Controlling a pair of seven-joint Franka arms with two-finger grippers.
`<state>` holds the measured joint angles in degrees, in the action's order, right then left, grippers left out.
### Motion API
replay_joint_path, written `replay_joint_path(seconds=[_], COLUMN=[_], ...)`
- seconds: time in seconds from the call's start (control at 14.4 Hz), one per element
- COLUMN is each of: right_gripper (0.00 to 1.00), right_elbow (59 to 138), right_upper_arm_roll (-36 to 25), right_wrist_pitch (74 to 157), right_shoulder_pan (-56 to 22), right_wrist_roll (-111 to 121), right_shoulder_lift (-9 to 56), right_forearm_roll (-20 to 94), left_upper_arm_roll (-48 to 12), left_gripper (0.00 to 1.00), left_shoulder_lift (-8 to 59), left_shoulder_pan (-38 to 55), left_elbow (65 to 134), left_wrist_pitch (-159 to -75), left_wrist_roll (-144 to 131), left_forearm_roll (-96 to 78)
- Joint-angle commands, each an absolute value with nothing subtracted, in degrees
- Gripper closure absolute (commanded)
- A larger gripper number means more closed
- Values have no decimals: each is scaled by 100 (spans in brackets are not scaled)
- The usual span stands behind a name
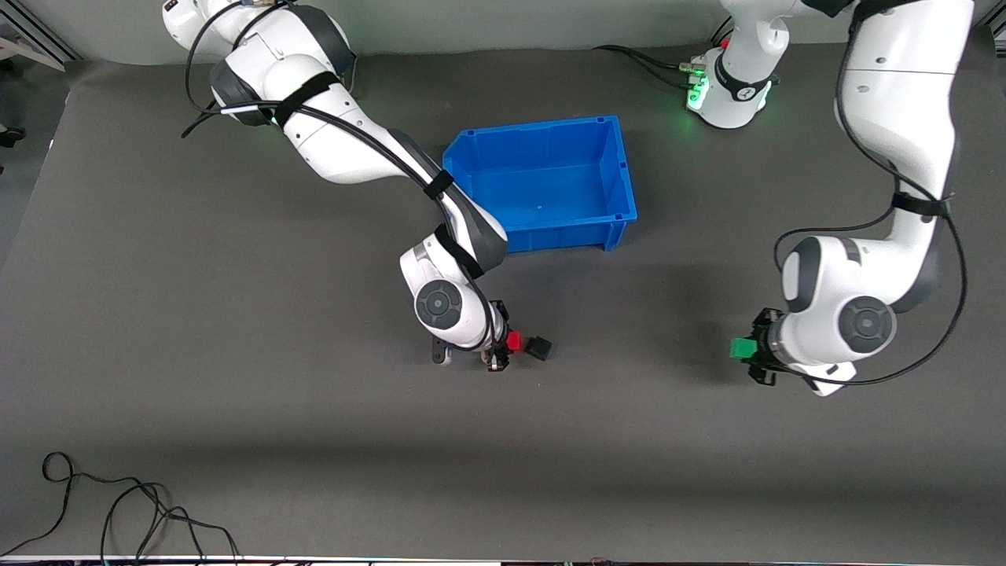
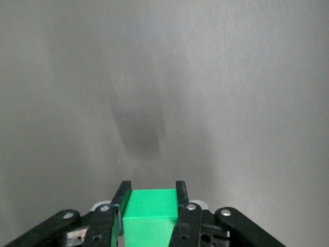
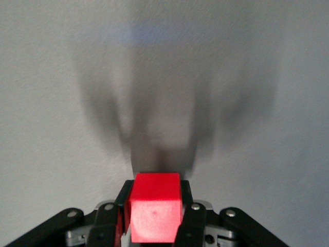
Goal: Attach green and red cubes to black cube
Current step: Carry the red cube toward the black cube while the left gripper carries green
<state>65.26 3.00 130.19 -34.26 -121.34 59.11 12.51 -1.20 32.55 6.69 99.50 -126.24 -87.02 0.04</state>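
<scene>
My right gripper (image 1: 507,347) is shut on the red cube (image 1: 514,340), low over the table in the middle. The red cube sits between its fingers in the right wrist view (image 3: 154,213), gripper (image 3: 154,185). The black cube (image 1: 538,347) lies on the table right beside the red cube, toward the left arm's end; I cannot tell if they touch. It does not show in the wrist views. My left gripper (image 1: 748,351) is shut on the green cube (image 1: 739,347) toward the left arm's end of the table, well apart from the black cube. The left wrist view shows the green cube (image 2: 149,216) between the fingers, gripper (image 2: 151,188).
An empty blue bin (image 1: 542,130) stands farther from the front camera than the cubes, close by the right arm's forearm. A black cable (image 1: 118,511) lies near the front edge at the right arm's end. The dark mat (image 1: 314,440) covers the table.
</scene>
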Motion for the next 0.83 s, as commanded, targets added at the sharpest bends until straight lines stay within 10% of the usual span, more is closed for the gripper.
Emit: replay_joint_path(seconds=[0.0,0.76], right_gripper=[87,87], right_elbow=[6346,6179], right_upper_arm_roll=[272,422], right_wrist_pitch=[13219,13342], right_shoulder_pan=[-3516,-3612], right_wrist_roll=[-12375,-12718], right_shoulder_lift=[6116,6170], right_forearm_roll=[1380,1371], left_upper_arm_roll=[-62,-773], left_gripper=[100,100], left_shoulder_lift=[3269,3954], left_shoulder_pan=[974,1511], left_elbow=[9704,9185], left_wrist_pitch=[-12507,-12603], left_wrist_roll=[-9183,-9272], left_forearm_roll=[18,-88])
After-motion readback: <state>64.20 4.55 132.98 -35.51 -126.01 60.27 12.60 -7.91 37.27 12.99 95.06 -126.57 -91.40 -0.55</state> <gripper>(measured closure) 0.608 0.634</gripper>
